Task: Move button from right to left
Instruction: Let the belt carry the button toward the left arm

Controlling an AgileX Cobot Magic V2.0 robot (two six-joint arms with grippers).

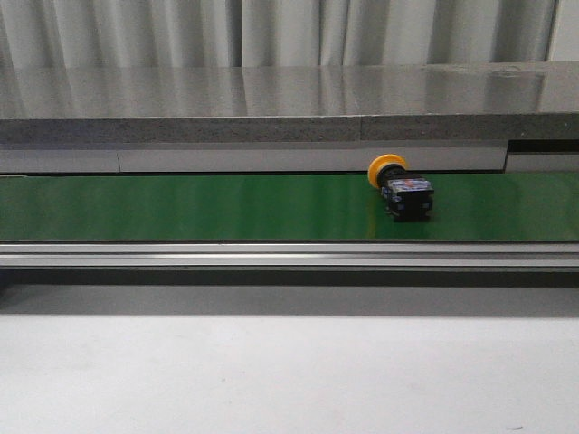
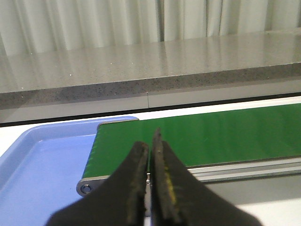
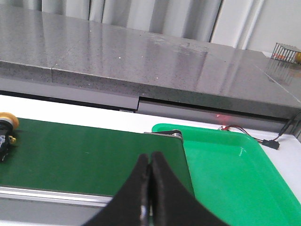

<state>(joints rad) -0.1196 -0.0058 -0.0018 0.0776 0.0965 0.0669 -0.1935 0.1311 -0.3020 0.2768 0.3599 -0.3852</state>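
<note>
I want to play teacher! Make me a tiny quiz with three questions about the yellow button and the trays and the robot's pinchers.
1. True or false: the button lies on its side on the green belt.
2. Which tray sits at the belt's end beside the left gripper?
A. green tray
B. blue tray
C. red tray
3. Fill in: both the left gripper and the right gripper have their fingers ____.

Key:
1. True. Its yellow cap points sideways, toward the back left.
2. B, the blue tray. The green tray is at the other end, by the right gripper.
3. Shut, with nothing held between them.
</note>
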